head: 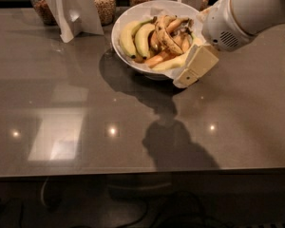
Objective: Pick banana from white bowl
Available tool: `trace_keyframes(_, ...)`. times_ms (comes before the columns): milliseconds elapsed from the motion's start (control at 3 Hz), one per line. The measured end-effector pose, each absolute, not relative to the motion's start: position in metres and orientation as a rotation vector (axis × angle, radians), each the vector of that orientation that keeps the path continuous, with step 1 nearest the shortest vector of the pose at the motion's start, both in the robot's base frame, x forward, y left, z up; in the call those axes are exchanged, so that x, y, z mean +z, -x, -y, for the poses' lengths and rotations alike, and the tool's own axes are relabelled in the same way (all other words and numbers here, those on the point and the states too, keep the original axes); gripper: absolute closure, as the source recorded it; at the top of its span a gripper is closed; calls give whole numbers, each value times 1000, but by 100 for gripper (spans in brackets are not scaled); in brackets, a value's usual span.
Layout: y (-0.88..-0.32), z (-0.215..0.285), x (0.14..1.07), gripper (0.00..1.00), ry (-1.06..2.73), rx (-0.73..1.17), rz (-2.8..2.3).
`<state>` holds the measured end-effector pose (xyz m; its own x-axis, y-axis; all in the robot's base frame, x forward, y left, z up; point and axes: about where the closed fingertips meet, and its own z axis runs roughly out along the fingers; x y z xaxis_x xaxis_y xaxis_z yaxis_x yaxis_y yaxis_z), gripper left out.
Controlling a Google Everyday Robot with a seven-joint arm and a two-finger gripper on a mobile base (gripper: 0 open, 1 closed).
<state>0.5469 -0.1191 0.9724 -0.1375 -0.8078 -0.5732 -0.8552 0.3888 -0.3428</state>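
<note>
**Item:** banana (167, 38), overripe, pale yellow with heavy brown mottling.
**Location:** on top of the pile in the white bowl (119, 26), right of two smooth yellow-green bananas (135, 38).
**Handling, as judged:** light and soft, with skin that bruises or splits easily. It is best taken across the mid-body with gentle pressure.
**Gripper** (194, 66): at the bowl's near-right rim, seemingly just beside the fruit. It is spread open.
**Support:** grey table (85, 127).

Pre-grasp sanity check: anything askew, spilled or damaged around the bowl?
Nothing is spilled or tipped. The white bowl sits upright. One banana in it is heavily brown-mottled and looks overripe next to the smooth yellow-green bananas. The gripper hangs at the bowl's near-right rim.
</note>
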Motion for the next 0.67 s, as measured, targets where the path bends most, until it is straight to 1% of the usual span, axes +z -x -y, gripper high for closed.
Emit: trace_keyframes(667, -570, 107, 963, 0, 1363, 105, -1906)
